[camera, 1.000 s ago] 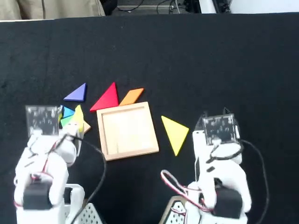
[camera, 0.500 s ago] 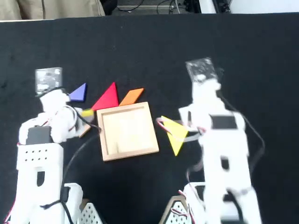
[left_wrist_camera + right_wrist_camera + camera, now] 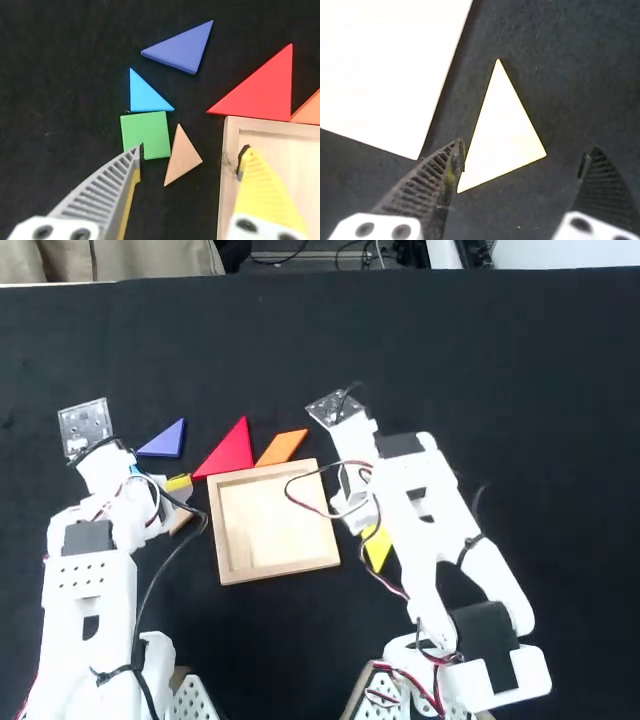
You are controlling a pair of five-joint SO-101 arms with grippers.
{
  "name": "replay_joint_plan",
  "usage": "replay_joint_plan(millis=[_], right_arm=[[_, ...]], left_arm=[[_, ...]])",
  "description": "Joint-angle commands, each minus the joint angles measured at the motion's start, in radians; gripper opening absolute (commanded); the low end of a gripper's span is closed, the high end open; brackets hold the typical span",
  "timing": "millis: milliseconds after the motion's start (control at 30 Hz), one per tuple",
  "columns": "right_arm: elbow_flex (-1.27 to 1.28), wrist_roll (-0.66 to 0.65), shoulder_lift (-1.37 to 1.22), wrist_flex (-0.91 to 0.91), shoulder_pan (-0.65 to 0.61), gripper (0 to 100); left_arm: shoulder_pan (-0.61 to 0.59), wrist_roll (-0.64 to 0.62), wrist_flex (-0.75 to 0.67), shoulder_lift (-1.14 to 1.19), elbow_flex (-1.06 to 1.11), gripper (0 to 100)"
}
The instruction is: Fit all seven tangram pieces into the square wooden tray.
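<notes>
Tray [image 3: 268, 528] sits on the worktop [image 3: 500, 360] with all seven pieces outside it. Left pincer [image 3: 191, 152] hangs spread, one finger over the tray's rim, the other by the green square [image 3: 146, 134], with the tan triangle [image 3: 182, 159] between. Nearby lie the blue triangle [image 3: 145, 95] and purple triangle [image 3: 181, 47]. The red triangle [image 3: 264, 87] and orange piece [image 3: 310, 107] touch the tray's far edge. Right pincer [image 3: 522, 152] is spread astride the yellow triangle [image 3: 501, 135], just beside the tray.

The black counter [image 3: 520, 360] bears the wooden tray [image 3: 217, 530], red triangle [image 3: 232, 452], orange piece [image 3: 281, 446] and yellow triangle [image 3: 502, 130] (also blue triangle [image 3: 166, 441], light-blue triangle [image 3: 145, 95], green square [image 3: 145, 135], tan triangle [image 3: 181, 155], clustered together).
</notes>
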State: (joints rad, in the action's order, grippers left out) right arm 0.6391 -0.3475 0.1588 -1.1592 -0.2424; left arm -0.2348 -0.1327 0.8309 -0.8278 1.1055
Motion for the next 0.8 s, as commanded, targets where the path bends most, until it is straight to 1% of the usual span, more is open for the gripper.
replay_joint_plan(millis=[0,67,267,433,767], right_arm=[[0.016,-0.009,-0.002,0.058,0.032,36.4],[0.03,-0.011,-0.002,0.074,0.049,36.5],[0.082,0.002,-0.004,0.12,0.049,36.5],[0.148,0.097,-0.004,0.193,0.054,36.5],[0.206,0.103,-0.005,0.244,0.054,36.5]], left_arm=[[-0.005,-0.008,-0.038,-0.002,-0.001,31],[-0.004,-0.008,-0.038,-0.002,-0.001,31],[-0.004,-0.009,-0.038,-0.002,0.001,31],[-0.008,-0.015,-0.038,-0.002,0.007,31],[-0.013,-0.015,-0.038,-0.002,0.008,31]])
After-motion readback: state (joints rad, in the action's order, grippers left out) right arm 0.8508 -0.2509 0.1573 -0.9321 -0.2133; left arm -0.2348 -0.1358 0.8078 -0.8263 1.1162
